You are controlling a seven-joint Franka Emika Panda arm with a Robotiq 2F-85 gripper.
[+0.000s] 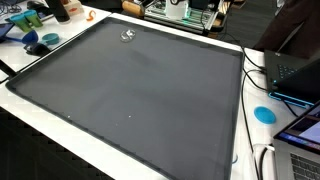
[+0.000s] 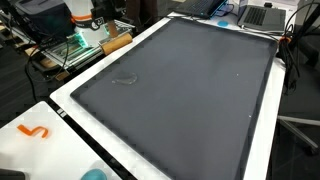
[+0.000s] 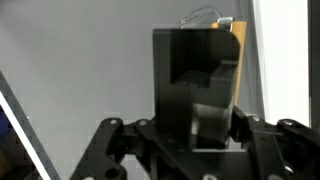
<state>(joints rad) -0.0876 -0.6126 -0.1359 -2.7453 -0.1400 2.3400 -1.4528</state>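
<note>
Over the grey mat (image 3: 80, 70), the hand (image 3: 198, 75) partly hides a possibly clear scrap (image 3: 203, 14).

A white table (image 1: 50, 125) is covered by a large dark grey mat (image 1: 140, 100), seen in both exterior views. Laptops (image 1: 292, 70) and cables (image 1: 262, 160) are set along one edge, with a blue disc (image 1: 264, 114) beside them. A cluttered wire cart (image 2: 75, 50) is placed behind the table. Dark floor (image 2: 15, 78) and a chair base (image 2: 300, 125) are seen. Lighting is even.
</note>
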